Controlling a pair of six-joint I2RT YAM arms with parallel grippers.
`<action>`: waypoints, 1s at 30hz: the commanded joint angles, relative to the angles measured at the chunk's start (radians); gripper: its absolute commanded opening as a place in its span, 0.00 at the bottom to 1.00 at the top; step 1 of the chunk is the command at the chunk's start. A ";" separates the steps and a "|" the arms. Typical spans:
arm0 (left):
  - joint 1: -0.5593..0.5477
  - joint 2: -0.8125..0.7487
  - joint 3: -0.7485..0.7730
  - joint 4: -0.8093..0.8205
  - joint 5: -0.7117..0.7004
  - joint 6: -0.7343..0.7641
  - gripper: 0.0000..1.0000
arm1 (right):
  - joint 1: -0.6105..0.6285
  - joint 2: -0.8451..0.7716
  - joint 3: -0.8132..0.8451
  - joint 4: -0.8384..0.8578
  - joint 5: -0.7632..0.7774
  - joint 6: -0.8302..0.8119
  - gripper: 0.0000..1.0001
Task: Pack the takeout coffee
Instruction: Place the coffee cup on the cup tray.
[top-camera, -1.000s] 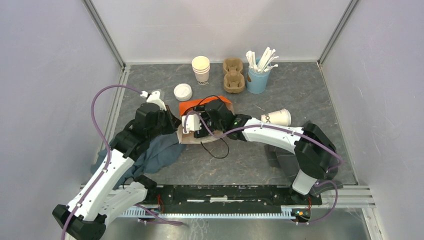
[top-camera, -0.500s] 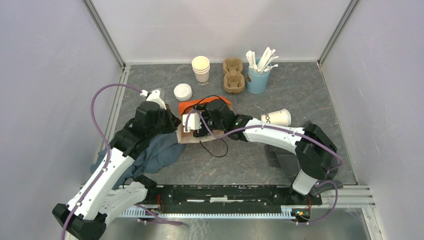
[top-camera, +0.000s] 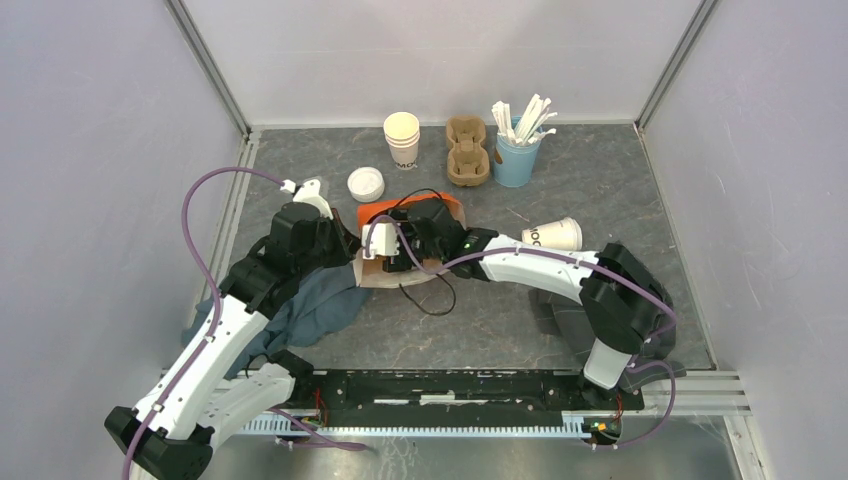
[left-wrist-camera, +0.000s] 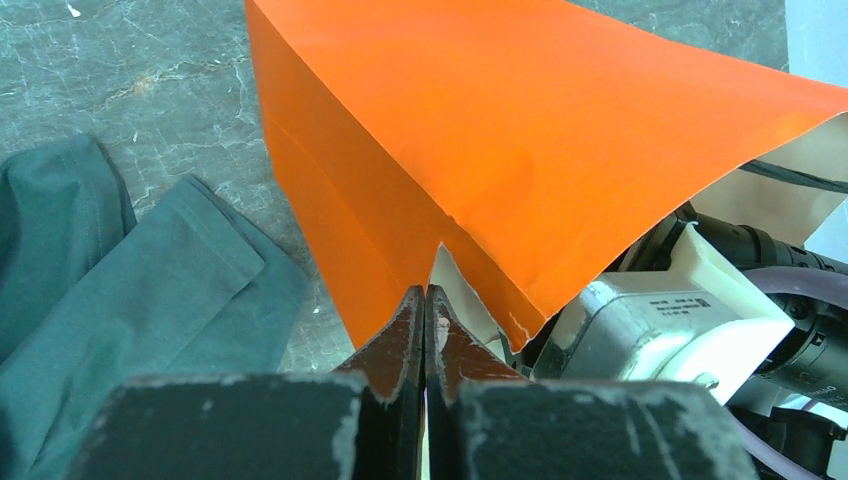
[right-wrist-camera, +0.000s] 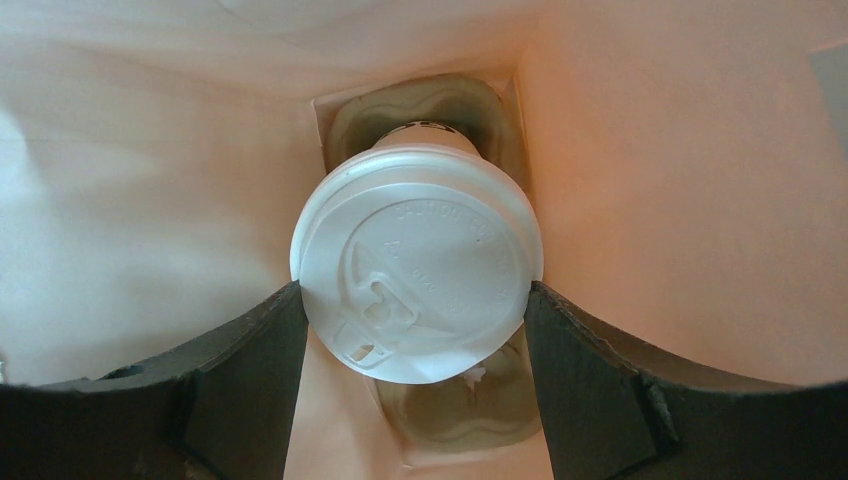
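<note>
The orange bag (left-wrist-camera: 520, 130) is pinched at its rim by the left gripper (left-wrist-camera: 425, 300), one lidded cup (right-wrist-camera: 415, 265) is clasped inside it by the right gripper (right-wrist-camera: 412, 300), another cup (top-camera: 553, 234) is left outside

Dark lettering on cup stack (top-camera: 402, 140) and tipped cup (top-camera: 553, 235), roughly "MOC"; embossed lid (right-wrist-camera: 417, 263) text illegible.

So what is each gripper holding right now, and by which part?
The left gripper pinches the orange bag by its open edge. The right gripper holds the lidded cup inside the bag by the sides of its lid.
</note>
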 joint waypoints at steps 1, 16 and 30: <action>-0.002 0.002 0.036 0.012 0.029 -0.052 0.02 | -0.004 0.019 0.054 -0.017 0.047 0.078 0.46; -0.001 0.033 0.093 0.000 0.156 -0.149 0.02 | 0.036 0.000 0.161 -0.275 0.117 0.215 0.47; -0.001 0.099 0.161 -0.046 0.320 -0.243 0.02 | 0.080 -0.047 0.218 -0.531 0.091 0.403 0.48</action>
